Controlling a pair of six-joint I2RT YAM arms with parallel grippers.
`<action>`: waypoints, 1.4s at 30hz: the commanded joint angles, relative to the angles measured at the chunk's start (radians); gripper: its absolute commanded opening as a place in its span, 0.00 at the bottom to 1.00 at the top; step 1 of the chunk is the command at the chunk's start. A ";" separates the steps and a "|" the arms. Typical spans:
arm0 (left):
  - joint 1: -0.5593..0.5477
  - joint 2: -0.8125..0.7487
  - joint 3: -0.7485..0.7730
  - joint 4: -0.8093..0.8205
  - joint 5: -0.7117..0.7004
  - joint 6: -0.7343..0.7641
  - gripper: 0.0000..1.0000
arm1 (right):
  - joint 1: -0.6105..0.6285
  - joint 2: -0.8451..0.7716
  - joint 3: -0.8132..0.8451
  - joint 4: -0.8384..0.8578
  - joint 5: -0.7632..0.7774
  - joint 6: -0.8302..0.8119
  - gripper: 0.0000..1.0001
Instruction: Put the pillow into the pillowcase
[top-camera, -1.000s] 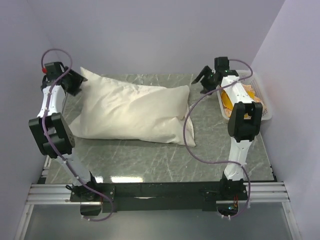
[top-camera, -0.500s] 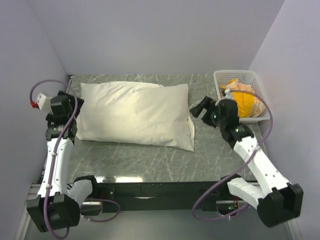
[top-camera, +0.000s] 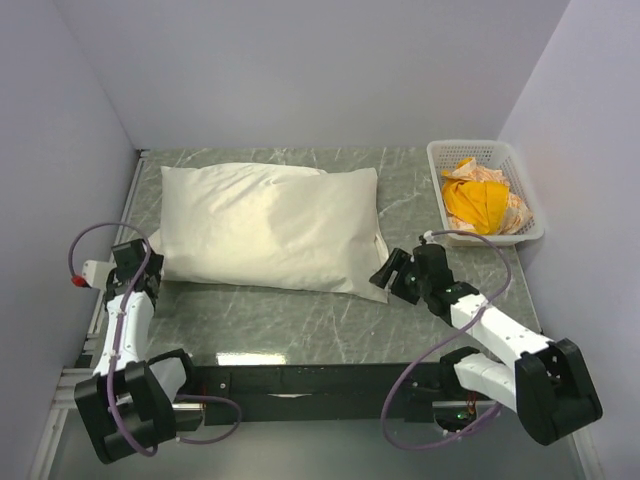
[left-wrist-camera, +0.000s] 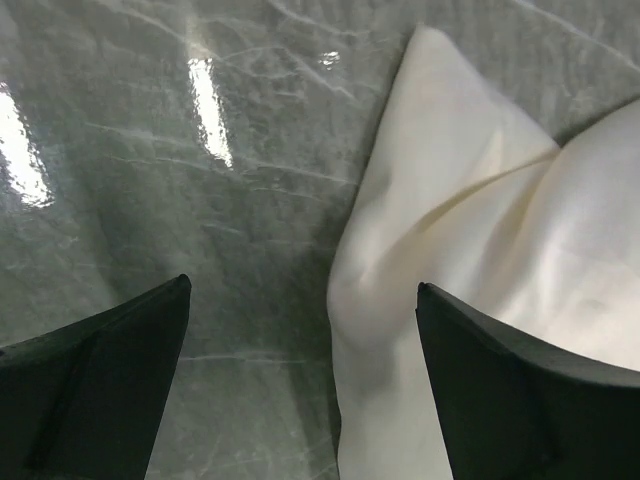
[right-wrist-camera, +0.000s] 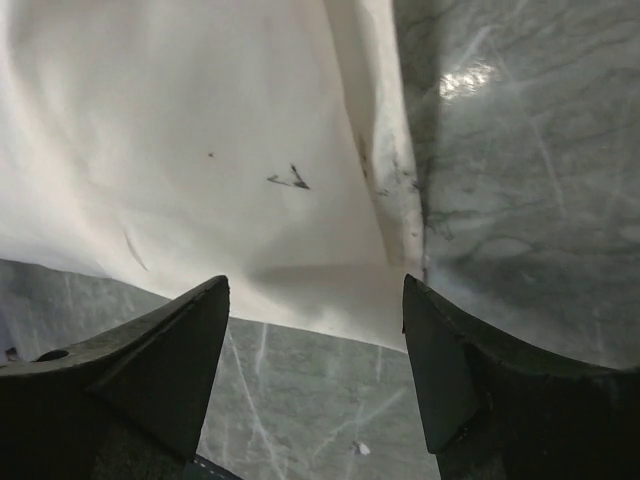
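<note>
You're looking at green marble-patterned table (top-camera: 300, 320): glossy top, pale veins, glare patches near front edge. White slatted plastic basket (top-camera: 434, 178) stands at far right corner, close by lilac wall (top-camera: 590, 120). Orange-yellow cloth (top-camera: 480, 200) lies bunched inside basket, paler patterned folds along its right side.

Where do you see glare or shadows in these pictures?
Left wrist view: bright glare streaks on the glossy grey-green marble table. Right wrist view: glare patch top right, soft shadow along the plump cream pillow at its lower edge. Top view: even light, bright front reflection.
</note>
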 joint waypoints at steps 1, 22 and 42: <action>0.041 0.062 -0.034 0.136 0.082 -0.003 0.98 | 0.023 0.089 -0.021 0.165 -0.044 0.048 0.75; 0.058 0.093 0.427 0.053 0.140 0.240 0.01 | -0.193 -0.019 0.519 -0.240 -0.104 -0.082 0.00; -0.115 -0.010 -0.148 0.168 0.120 -0.153 0.82 | -0.134 -0.004 0.421 -0.177 -0.105 -0.067 0.00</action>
